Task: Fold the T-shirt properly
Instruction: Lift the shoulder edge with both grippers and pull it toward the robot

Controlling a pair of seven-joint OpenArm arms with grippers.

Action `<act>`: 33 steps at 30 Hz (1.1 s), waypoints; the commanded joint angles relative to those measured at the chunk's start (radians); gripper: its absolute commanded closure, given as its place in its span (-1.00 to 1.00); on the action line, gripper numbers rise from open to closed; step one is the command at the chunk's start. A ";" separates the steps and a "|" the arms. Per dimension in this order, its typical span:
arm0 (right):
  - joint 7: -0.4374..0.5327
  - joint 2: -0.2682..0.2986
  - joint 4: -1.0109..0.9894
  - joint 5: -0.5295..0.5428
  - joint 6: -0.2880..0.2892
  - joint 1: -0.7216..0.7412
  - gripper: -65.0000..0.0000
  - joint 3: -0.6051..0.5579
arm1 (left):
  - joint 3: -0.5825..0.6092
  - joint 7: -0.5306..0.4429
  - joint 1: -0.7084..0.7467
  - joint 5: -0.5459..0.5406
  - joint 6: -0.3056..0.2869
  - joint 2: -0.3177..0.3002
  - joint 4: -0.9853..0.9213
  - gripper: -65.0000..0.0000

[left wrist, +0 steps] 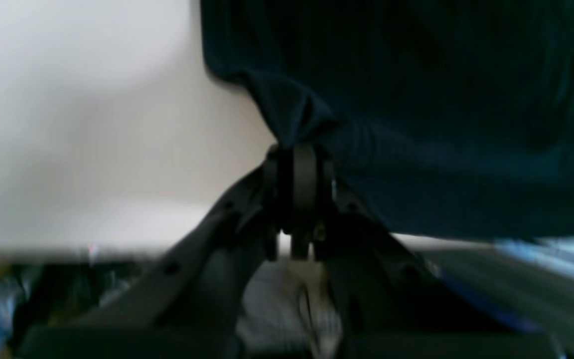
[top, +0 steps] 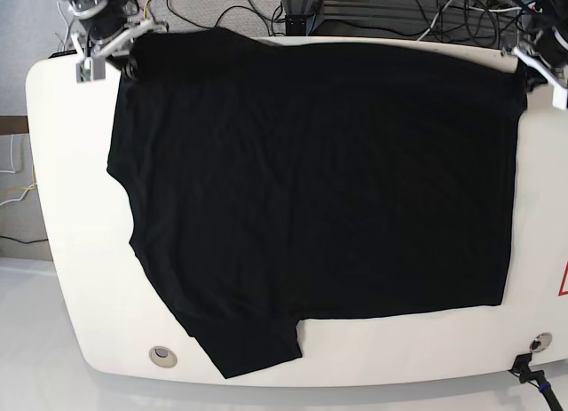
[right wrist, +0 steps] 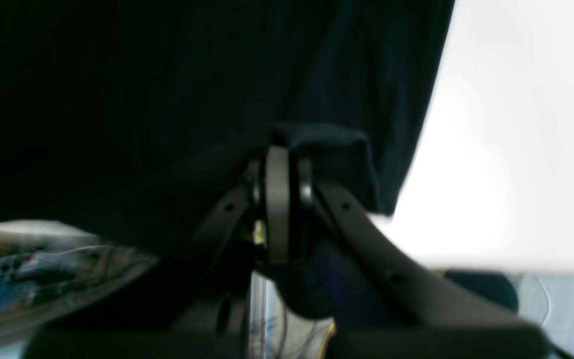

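The black T-shirt (top: 319, 189) lies spread over most of the white table (top: 71, 251), one sleeve pointing to the front left. My right gripper (top: 126, 63) is at the table's far left corner, shut on a bunched corner of the shirt; the right wrist view shows its jaws (right wrist: 279, 149) closed on dark cloth (right wrist: 167, 75). My left gripper (top: 524, 72) is at the far right corner. The left wrist view shows it (left wrist: 302, 149) shut on a pinched fold of the shirt (left wrist: 441, 124). The neck tag is hidden.
Cables and stand gear (top: 399, 11) crowd the far edge behind the table. Round grommet holes sit near the front left (top: 161, 355) and front right (top: 534, 343). A red triangle sticker (top: 562, 282) marks the right edge. Bare white table shows left of the shirt.
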 commanded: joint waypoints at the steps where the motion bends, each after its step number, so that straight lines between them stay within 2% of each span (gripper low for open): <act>1: 0.023 0.014 0.000 -0.043 -0.004 0.062 1.00 -0.037 | -0.001 -0.022 -0.038 -0.004 0.002 -0.025 0.014 1.00; 6: 0.022 0.021 -0.070 -0.127 -0.009 0.228 1.00 -0.110 | 0.007 -0.028 -0.153 0.012 0.016 -0.041 -0.001 1.00; 7: 0.030 0.022 -0.024 -0.096 -0.004 0.181 1.00 -0.083 | 0.003 -0.020 -0.142 0.009 0.005 -0.037 -0.004 1.00; 15: 0.034 0.025 -0.072 -0.117 0.000 0.293 1.00 -0.081 | 0.048 -0.025 -0.232 0.020 -0.003 -0.047 -0.029 1.00; 33: 0.046 0.041 -0.423 -0.144 0.017 0.617 1.00 -0.087 | 0.173 -0.028 -0.391 0.085 0.001 -0.071 -0.113 1.00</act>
